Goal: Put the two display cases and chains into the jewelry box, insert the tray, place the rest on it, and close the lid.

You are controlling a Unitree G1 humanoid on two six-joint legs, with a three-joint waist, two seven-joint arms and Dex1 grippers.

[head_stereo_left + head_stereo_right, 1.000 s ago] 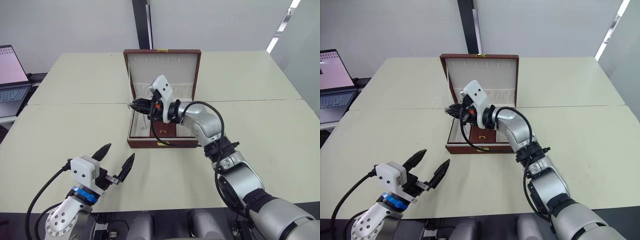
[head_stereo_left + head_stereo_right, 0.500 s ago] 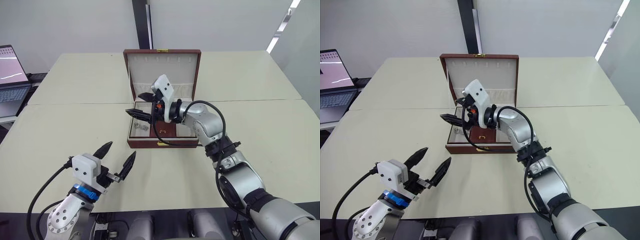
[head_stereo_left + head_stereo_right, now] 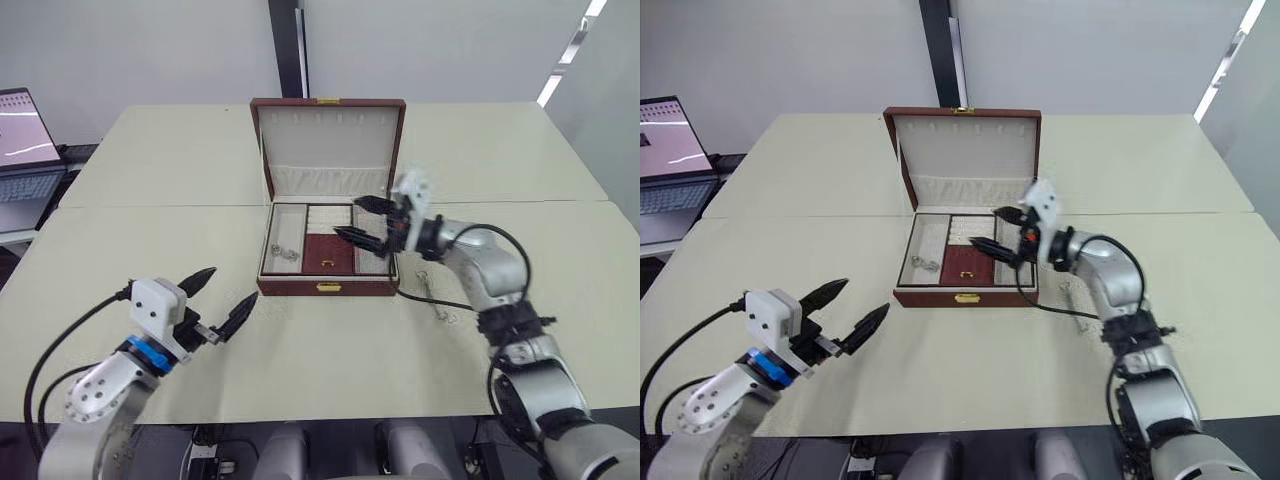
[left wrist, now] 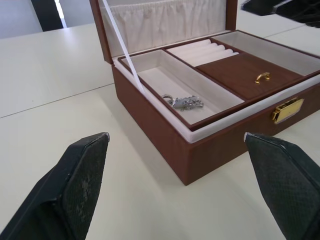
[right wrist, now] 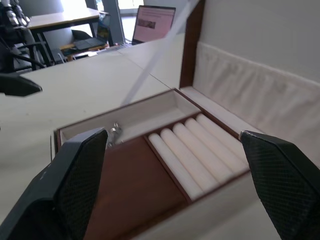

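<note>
Large reddish-brown wooden jewelry box (image 3: 327, 287) open on the cream table (image 3: 150, 250), lid (image 3: 330, 145) upright, shallow brown tray (image 4: 220, 70) inside. Small silver chain (image 4: 183, 103) in the tray's left compartment. Right gripper (image 3: 365, 220) above the box's right side, fingers wide apart, empty. Left gripper (image 3: 222, 300) near the box's front left, spread open, empty.
</note>
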